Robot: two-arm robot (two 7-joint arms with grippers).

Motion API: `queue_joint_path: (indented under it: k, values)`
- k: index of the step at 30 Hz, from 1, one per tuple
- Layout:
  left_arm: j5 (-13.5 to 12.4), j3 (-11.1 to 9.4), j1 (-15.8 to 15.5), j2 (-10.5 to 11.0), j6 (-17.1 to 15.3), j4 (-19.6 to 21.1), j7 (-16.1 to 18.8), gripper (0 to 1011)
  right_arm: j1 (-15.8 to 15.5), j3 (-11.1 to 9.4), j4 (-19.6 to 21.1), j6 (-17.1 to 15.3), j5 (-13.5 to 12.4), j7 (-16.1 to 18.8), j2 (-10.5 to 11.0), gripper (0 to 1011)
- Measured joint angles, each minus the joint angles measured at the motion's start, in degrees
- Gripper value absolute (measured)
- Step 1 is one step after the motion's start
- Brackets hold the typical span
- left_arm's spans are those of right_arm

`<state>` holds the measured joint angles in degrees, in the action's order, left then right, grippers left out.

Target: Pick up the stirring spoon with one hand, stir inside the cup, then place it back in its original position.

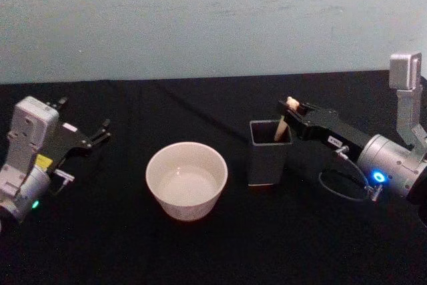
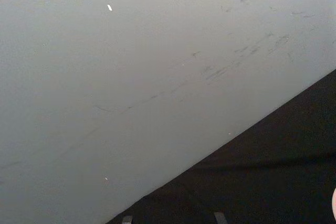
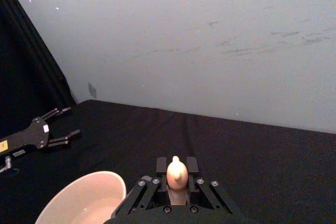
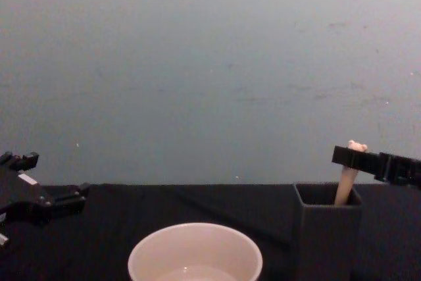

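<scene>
The right hand reaches in from the right over the dark grey holder box, its fingers closed on the upper handle of the stirring spoon, just under the tiny bear head. The spoon stands leaning in the box, its lower end hidden inside. The cup sits on the black table just beside the box, toward the robot's left, apart from it. The left hand rests far off at the left, fingers spread and holding nothing.
</scene>
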<state>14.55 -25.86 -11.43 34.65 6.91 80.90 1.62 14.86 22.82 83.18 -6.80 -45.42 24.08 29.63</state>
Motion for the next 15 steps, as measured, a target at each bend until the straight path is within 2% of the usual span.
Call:
queue_joint_path:
  k: [15]
  values:
    - [0.0, 0.0, 0.0, 0.0, 0.0, 0.0, 0.0, 1001, 0.2, 0.0, -0.7, -0.3, 0.6, -0.3, -0.5, 213]
